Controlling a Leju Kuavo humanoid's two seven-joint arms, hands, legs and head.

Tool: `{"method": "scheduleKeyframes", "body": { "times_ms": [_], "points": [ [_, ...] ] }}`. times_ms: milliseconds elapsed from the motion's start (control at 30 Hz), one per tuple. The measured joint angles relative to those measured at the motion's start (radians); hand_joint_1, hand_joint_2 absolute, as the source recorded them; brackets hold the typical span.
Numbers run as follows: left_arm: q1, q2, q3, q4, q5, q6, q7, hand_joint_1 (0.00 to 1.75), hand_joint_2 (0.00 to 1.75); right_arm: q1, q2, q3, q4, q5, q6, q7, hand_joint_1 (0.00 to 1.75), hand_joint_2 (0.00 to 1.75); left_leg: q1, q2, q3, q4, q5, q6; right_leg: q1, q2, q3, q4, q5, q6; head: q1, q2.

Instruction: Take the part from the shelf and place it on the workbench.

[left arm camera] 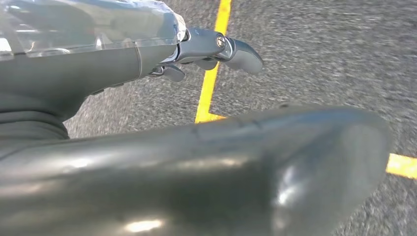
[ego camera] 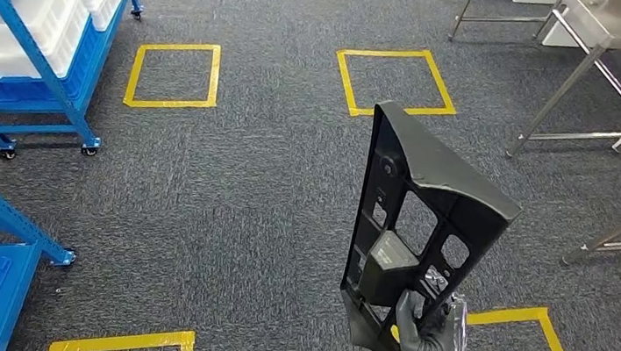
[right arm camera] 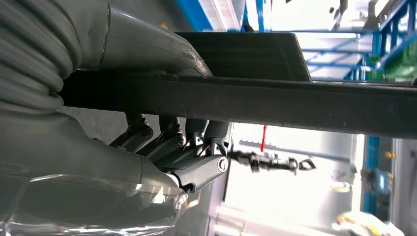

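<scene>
Black plastic, the part (ego camera: 407, 231) stands tall in the right hand (ego camera: 426, 334), which grips its bottom end above the floor, and it looks stiff, light and tippy, while the left hand (left arm camera: 216, 49) holds nothing.

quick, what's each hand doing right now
Left hand: holds nothing, open.
Right hand: holding the black part upright.
</scene>
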Motion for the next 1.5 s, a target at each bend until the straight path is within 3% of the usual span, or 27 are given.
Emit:
{"method": "scheduleKeyframes", "body": {
  "times_ms": [33, 100, 167, 233, 300, 333, 400, 467, 533, 600, 633, 700, 767, 833, 867, 900, 967, 1033, 1100, 1133, 1200, 1267, 1333, 1367, 1400, 1467, 1500],
  "points": [
    [-0.001, 0.0, -0.001, 0.0, -0.001, -0.001, -0.001, 0.0, 0.0, 0.002, 0.0, -0.004, -0.004, 0.001, 0.001, 0.0, 1.75, 1.75, -0.001, 0.009, 0.003, -0.001, -0.001, -0.006, 0.003, -0.003, 0.001, -0.006, -0.002, -0.006, 0.0, 0.0],
    [-0.004, 0.0, -0.004, 0.0, -0.004, -0.005, -0.004, 0.0, 0.0, 0.009, 0.0, -0.013, -0.012, 0.002, 0.001, 0.0, 1.75, 1.75, 0.0, 0.022, 0.007, -0.001, -0.005, -0.018, 0.002, 0.018, -0.001, -0.011, 0.003, -0.016, 0.0, 0.0],
    [-0.004, 0.0, -0.01, 0.0, -0.011, -0.015, -0.012, 0.0, 0.0, 0.017, 0.001, -0.024, -0.02, 0.005, -0.002, -0.002, 1.75, 1.75, 0.003, -0.015, -0.002, 0.033, -0.034, -0.027, -0.005, 0.041, 0.001, -0.019, 0.009, -0.027, 0.0, 0.0],
    [-0.001, 0.002, -0.016, 0.0, -0.021, -0.026, -0.022, 0.0, 0.0, 0.026, 0.001, -0.035, -0.028, 0.008, -0.006, -0.005, 1.75, 1.75, 0.006, -0.072, -0.048, 0.145, -0.101, -0.032, -0.007, 0.063, 0.0, -0.022, 0.014, -0.036, 0.0, 0.0],
    [0.001, 0.006, -0.02, 0.0, -0.03, -0.035, -0.029, 0.0, 0.0, 0.04, 0.001, -0.047, -0.034, 0.011, -0.011, -0.007, 1.75, 1.75, 0.007, -0.089, -0.105, 0.269, -0.149, -0.033, -0.005, 0.089, -0.003, -0.02, 0.015, -0.039, 0.0, 0.0],
    [0.003, 0.007, -0.022, 0.0, -0.033, -0.038, -0.031, 0.0, 0.0, 0.049, 0.001, -0.053, -0.038, 0.011, -0.014, -0.009, 1.75, 1.75, 0.007, -0.09, -0.116, 0.292, -0.147, -0.032, -0.004, 0.104, -0.003, -0.019, 0.015, -0.039, 0.0, 0.0],
    [0.005, 0.011, -0.027, 0.0, -0.038, -0.042, -0.034, 0.0, 0.0, 0.065, 0.001, -0.065, -0.047, 0.012, -0.017, -0.01, 1.75, 1.75, 0.008, -0.099, -0.083, 0.215, -0.085, -0.028, -0.004, 0.136, -0.002, -0.015, 0.015, -0.038, 0.0, 0.0],
    [0.007, 0.015, -0.031, 0.0, -0.039, -0.044, -0.035, 0.0, 0.0, 0.072, 0.001, -0.07, -0.057, 0.012, -0.019, -0.011, 1.75, 1.75, 0.012, -0.151, -0.024, 0.074, -0.022, -0.022, -0.004, 0.165, -0.006, -0.008, 0.015, -0.032, 0.0, 0.0],
    [0.007, 0.018, -0.035, 0.0, -0.042, -0.047, -0.035, 0.0, 0.0, 0.078, 0.001, -0.073, -0.066, 0.013, -0.021, -0.012, 1.75, 1.75, 0.011, -0.189, -0.002, 0.014, -0.009, -0.017, -0.007, 0.191, -0.016, -0.004, 0.019, -0.019, 0.0, 0.0],
    [0.005, 0.019, -0.039, 0.0, -0.047, -0.054, -0.035, 0.0, 0.0, 0.088, 0.001, -0.079, -0.077, 0.015, -0.026, -0.013, 1.75, 1.75, 0.009, -0.172, 0.0, 0.008, -0.006, -0.009, -0.011, 0.215, -0.023, -0.007, 0.026, -0.003, 0.0, 0.0],
    [0.004, 0.02, -0.041, 0.0, -0.05, -0.059, -0.035, 0.0, 0.0, 0.095, 0.001, -0.083, -0.083, 0.016, -0.028, -0.013, 1.75, 1.75, 0.01, -0.159, 0.002, 0.003, -0.002, -0.002, -0.01, 0.207, -0.028, -0.003, 0.023, 0.003, 0.0, 0.0],
    [0.004, 0.022, -0.044, 0.0, -0.055, -0.069, -0.032, 0.0, 0.0, 0.104, 0.001, -0.09, -0.095, 0.018, -0.033, -0.014, 1.75, 1.75, 0.013, -0.127, 0.003, -0.007, 0.006, 0.011, -0.007, 0.151, -0.058, 0.055, -0.015, 0.009, 0.001, 0.0],
    [0.008, 0.023, -0.046, 0.0, -0.058, -0.077, -0.027, 0.0, 0.0, 0.109, 0.001, -0.098, -0.103, 0.02, -0.036, -0.014, 1.75, 1.75, 0.008, -0.094, 0.0, -0.008, 0.007, 0.017, -0.007, 0.091, -0.119, 0.183, -0.084, 0.014, 0.001, 0.0],
    [0.009, 0.025, -0.047, 0.0, -0.058, -0.083, -0.023, 0.0, 0.0, 0.118, 0.001, -0.104, -0.108, 0.027, -0.038, -0.014, 1.75, 1.75, 0.006, -0.063, -0.002, -0.007, 0.005, 0.018, -0.01, 0.076, -0.158, 0.272, -0.112, 0.019, 0.001, 0.0],
    [0.008, 0.026, -0.048, 0.0, -0.059, -0.086, -0.022, 0.0, 0.0, 0.124, 0.001, -0.107, -0.11, 0.031, -0.039, -0.014, 1.75, 1.75, 0.005, -0.048, -0.001, -0.007, 0.004, 0.017, -0.01, 0.072, -0.148, 0.261, -0.098, 0.02, 0.001, 0.0],
    [0.007, 0.026, -0.048, 0.0, -0.059, -0.089, -0.021, 0.0, 0.0, 0.128, 0.001, -0.11, -0.113, 0.036, -0.039, -0.014, 1.75, 1.75, 0.005, -0.035, 0.0, -0.006, 0.002, 0.015, -0.011, 0.065, -0.118, 0.212, -0.07, 0.02, 0.001, 0.0],
    [0.006, 0.026, -0.05, 0.0, -0.059, -0.095, -0.021, 0.0, 0.0, 0.132, 0.001, -0.116, -0.121, 0.045, -0.038, -0.014, 1.75, 1.75, 0.002, -0.011, 0.006, -0.004, -0.004, 0.008, -0.005, 0.023, -0.033, 0.067, -0.016, 0.013, 0.001, 0.0],
    [0.005, 0.026, -0.051, 0.0, -0.058, -0.099, -0.021, 0.0, 0.0, 0.132, 0.002, -0.119, -0.128, 0.052, -0.038, -0.014, 1.75, 1.75, -0.002, 0.009, 0.012, -0.003, -0.011, -0.002, 0.003, -0.003, 0.008, -0.008, -0.001, 0.0, 0.001, 0.0],
    [0.002, 0.025, -0.051, 0.0, -0.053, -0.099, -0.024, 0.0, 0.0, 0.135, 0.004, -0.124, -0.133, 0.056, -0.039, -0.013, 1.75, 1.75, -0.003, 0.029, 0.019, -0.004, -0.015, -0.012, 0.005, 0.016, 0.005, -0.013, -0.002, -0.011, 0.001, 0.0],
    [0.0, 0.024, -0.051, 0.0, -0.051, -0.098, -0.028, 0.0, 0.0, 0.139, 0.006, -0.129, -0.137, 0.059, -0.041, -0.013, 1.75, 1.75, -0.002, 0.027, 0.021, -0.001, -0.02, -0.018, 0.003, 0.028, 0.006, -0.016, 0.0, -0.016, 0.001, 0.0],
    [0.0, 0.022, -0.051, -0.001, -0.051, -0.096, -0.036, 0.0, 0.0, 0.145, 0.009, -0.137, -0.146, 0.063, -0.044, -0.014, 1.75, 1.75, 0.001, -0.019, 0.004, 0.049, -0.057, -0.026, -0.005, 0.05, 0.01, -0.023, 0.005, -0.027, 0.001, 0.0],
    [0.005, 0.022, -0.051, -0.001, -0.058, -0.102, -0.043, 0.0, 0.0, 0.147, 0.011, -0.145, -0.152, 0.063, -0.051, -0.014, 1.75, 1.75, 0.006, -0.075, -0.054, 0.178, -0.125, -0.031, -0.008, 0.073, 0.011, -0.025, 0.007, -0.033, 0.0, 0.0],
    [0.008, 0.023, -0.052, 0.0, -0.068, -0.111, -0.046, 0.0, 0.0, 0.154, 0.011, -0.155, -0.152, 0.059, -0.06, -0.018, 1.75, 1.75, 0.008, -0.09, -0.11, 0.29, -0.162, -0.034, -0.007, 0.101, 0.012, -0.024, 0.007, -0.035, 0.0, 0.0],
    [0.009, 0.025, -0.054, 0.0, -0.074, -0.115, -0.046, 0.0, 0.0, 0.161, 0.01, -0.161, -0.153, 0.054, -0.069, -0.022, 1.75, 1.75, 0.009, -0.091, -0.116, 0.294, -0.148, -0.035, -0.008, 0.116, 0.013, -0.023, 0.007, -0.034, 0.0, 0.0],
    [0.009, 0.028, -0.058, 0.0, -0.081, -0.119, -0.046, 0.0, 0.0, 0.17, 0.01, -0.166, -0.155, 0.049, -0.079, -0.025, 1.75, 1.75, 0.01, -0.094, -0.103, 0.257, -0.115, -0.035, -0.008, 0.132, 0.015, -0.021, 0.006, -0.033, 0.0, 0.0],
    [0.01, 0.035, -0.066, 0.0, -0.096, -0.127, -0.046, 0.0, 0.0, 0.186, 0.007, -0.171, -0.164, 0.037, -0.102, -0.031, 1.75, 1.75, 0.016, -0.132, -0.047, 0.119, -0.037, -0.035, -0.009, 0.161, 0.015, -0.015, 0.002, -0.027, 0.0, 0.0],
    [0.01, 0.039, -0.069, 0.0, -0.101, -0.132, -0.048, 0.0, 0.0, 0.191, 0.006, -0.172, -0.169, 0.034, -0.111, -0.032, 1.75, 1.75, 0.019, -0.156, -0.025, 0.065, -0.016, -0.033, -0.008, 0.175, 0.012, -0.01, 0.0, -0.021, 0.0, 0.0]
  ]
}}
